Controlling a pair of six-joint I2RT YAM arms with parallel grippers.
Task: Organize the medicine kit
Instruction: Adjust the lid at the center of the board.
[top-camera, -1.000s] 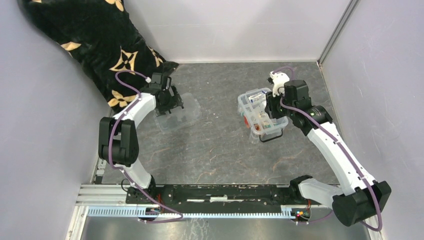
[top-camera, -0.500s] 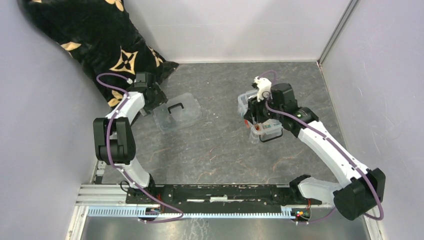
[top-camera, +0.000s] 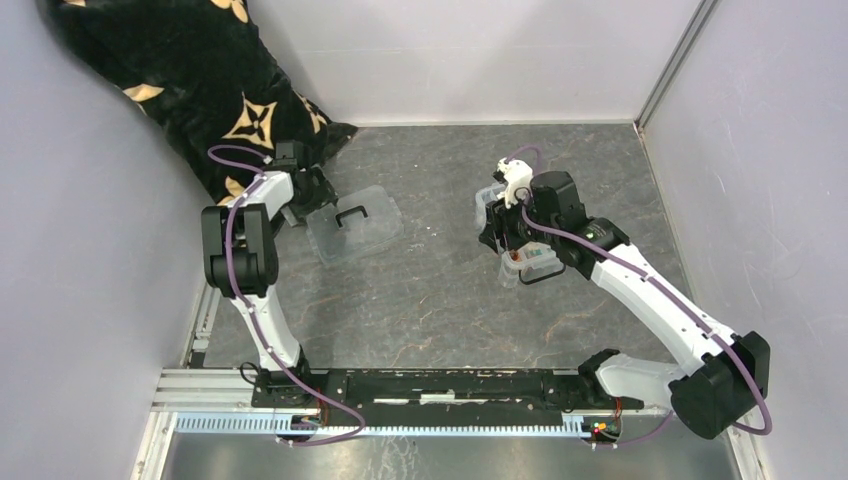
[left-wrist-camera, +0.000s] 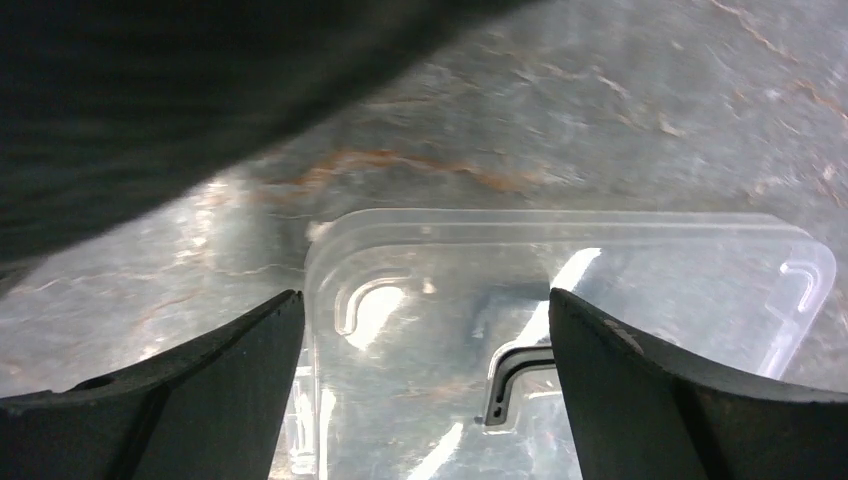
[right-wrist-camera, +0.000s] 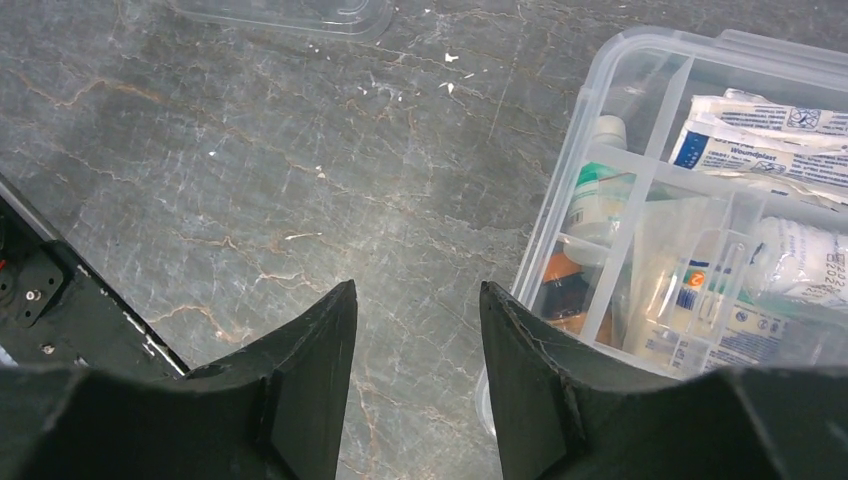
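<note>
The medicine kit (top-camera: 538, 262) stands open at the right of the table. It is a clear box (right-wrist-camera: 553, 200) with dividers, holding sachets, a small bottle and a bandage roll. My right gripper (top-camera: 500, 228) hangs at the box's left edge. In the right wrist view it (right-wrist-camera: 415, 295) is open over bare table with nothing between the fingers. The kit's flat clear lid (top-camera: 355, 228) with its black handle (top-camera: 350, 213) lies at centre left. My left gripper (top-camera: 305, 200) is at the lid's left end. In the left wrist view it (left-wrist-camera: 423, 300) is wide open above the lid (left-wrist-camera: 600, 290), holding nothing.
A black cloth with a gold pattern (top-camera: 200, 90) fills the back left corner, right behind my left arm. Grey walls close the table at the back and both sides. The arms' mounting rail (top-camera: 430, 385) runs along the near edge.
My left gripper has moved left and down to the left end of the lid, which stays lying on the table. My right gripper has moved left across the box to its left edge and opened wider.
</note>
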